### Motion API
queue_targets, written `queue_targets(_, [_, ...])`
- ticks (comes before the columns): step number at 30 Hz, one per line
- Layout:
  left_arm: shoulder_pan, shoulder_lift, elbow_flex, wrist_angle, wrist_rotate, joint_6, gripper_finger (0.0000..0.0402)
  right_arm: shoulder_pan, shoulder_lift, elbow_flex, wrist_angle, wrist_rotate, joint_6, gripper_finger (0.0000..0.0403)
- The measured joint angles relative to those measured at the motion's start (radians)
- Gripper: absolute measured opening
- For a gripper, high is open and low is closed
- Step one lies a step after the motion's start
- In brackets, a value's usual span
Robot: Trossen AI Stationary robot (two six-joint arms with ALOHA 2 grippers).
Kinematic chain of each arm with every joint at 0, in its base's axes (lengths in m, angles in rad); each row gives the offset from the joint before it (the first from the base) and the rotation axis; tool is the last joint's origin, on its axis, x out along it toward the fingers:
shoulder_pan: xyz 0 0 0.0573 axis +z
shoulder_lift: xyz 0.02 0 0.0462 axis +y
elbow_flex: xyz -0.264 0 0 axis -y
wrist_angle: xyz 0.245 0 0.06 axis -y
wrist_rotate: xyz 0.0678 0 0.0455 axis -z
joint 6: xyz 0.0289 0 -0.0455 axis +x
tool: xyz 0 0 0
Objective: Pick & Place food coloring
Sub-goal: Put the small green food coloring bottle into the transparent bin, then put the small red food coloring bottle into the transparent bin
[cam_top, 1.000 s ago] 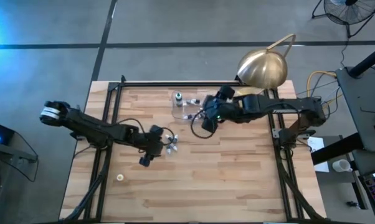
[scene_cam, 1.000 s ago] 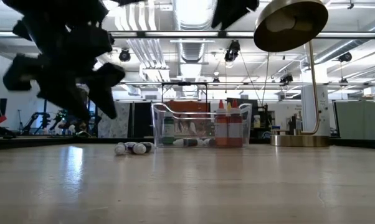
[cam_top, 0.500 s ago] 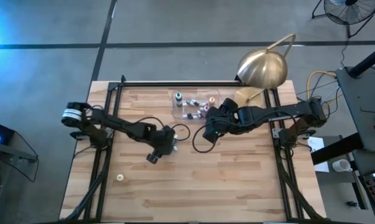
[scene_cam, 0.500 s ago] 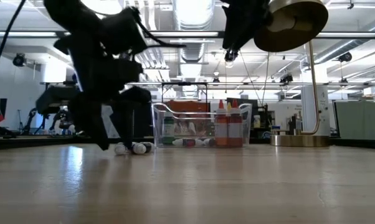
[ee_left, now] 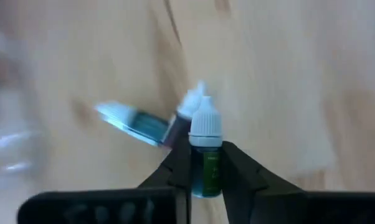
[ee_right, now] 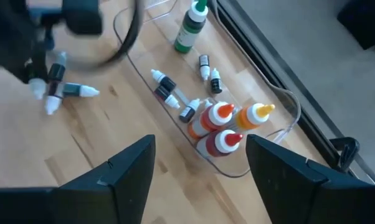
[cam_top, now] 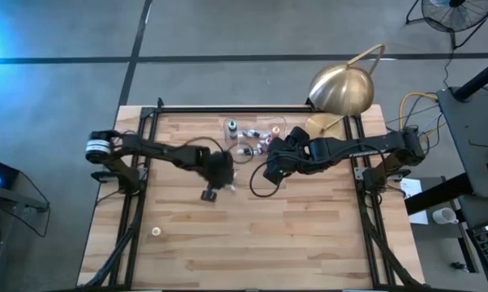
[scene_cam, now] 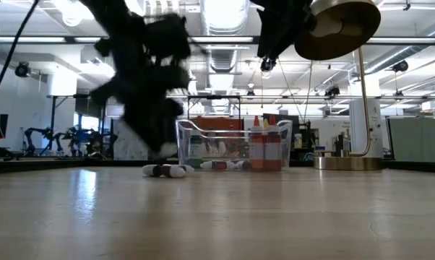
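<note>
My left gripper [cam_top: 220, 176] is shut on a tiny green dropper bottle with a white cap [ee_left: 206, 163]; it is blurred in the high and low views. Two more small bottles [ee_left: 151, 123] lie on their sides on the wood just beyond it; they also show in the low view [scene_cam: 167, 170]. A clear plastic tub [cam_top: 256, 138] holds red and orange bottles [ee_right: 228, 124], a green bottle [ee_right: 190, 28] and several tiny bottles lying flat. My right gripper [cam_top: 270, 172] hangs open and empty just near of the tub. My left gripper pinches the green bottle's body [ee_left: 207, 177] between its two fingers, one on each side, below the white cap. The bottle lies along the fingers, with its cap and tip [ee_left: 206, 118] pointing away from the wrist. Whether it is clear of the table cannot be told.
A brass dome lamp [cam_top: 341, 89] stands at the far right of the table. A black cable [cam_top: 256, 182] loops in the air near my right gripper. A small pale object [cam_top: 156, 231] lies near the left front. The table's front half is bare wood.
My left gripper has gone toward the table's right and far edges, closing on the loose bottles and the tub; it dipped to the table and has risen again. My right gripper has come down a little, then kept still.
</note>
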Motion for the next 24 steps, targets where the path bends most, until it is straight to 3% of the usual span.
queue_targets(2, [0.02, -0.052, 0.041, 0.0, 0.007, -0.032, 0.0028, 0.001, -0.002, 0.0, 0.0, 0.01, 0.0, 0.0244])
queue_targets(6, [0.096, -0.152, 0.099, 0.174, -0.035, -0.089, 0.0035, 0.001, -0.011, 0.0, 0.0, 0.013, 0.0, 0.0242])
queue_targets(9, [0.178, -0.169, 0.11, 0.331, -0.08, -0.161, 0.0082, 0.001, -0.016, 0.0, 0.0, 0.021, 0.0, 0.0242])
queue_targets(11, [0.204, -0.169, 0.117, 0.378, -0.184, -0.234, 0.0124, 0.001, -0.016, 0.0, 0.0, 0.021, 0.0, 0.0242])
queue_targets(14, [0.205, -0.192, 0.15, 0.32, -0.304, -0.249, 0.0173, 0.001, -0.016, 0.0, 0.0, 0.021, 0.005, 0.0241])
queue_targets(16, [0.19, -0.219, 0.159, 0.265, -0.277, -0.248, 0.0195, 0.001, -0.016, -0.001, -0.003, 0.021, 0.011, 0.0239])
queue_targets(18, [0.166, -0.248, 0.148, 0.226, -0.175, -0.208, 0.0206, 0.001, -0.016, -0.003, -0.003, 0.02, 0.011, 0.0237])
queue_targets(21, [0.123, -0.272, 0.089, 0.106, -0.038, -0.051, 0.0213, 0.001, -0.016, -0.008, -0.002, 0.019, -0.008, 0.0238])
queue_targets(24, [0.084, -0.274, -0.007, 0.008, 0.015, 0.111, 0.0214, 0.001, -0.016, -0.021, 0.001, -0.001, -0.034, 0.024])
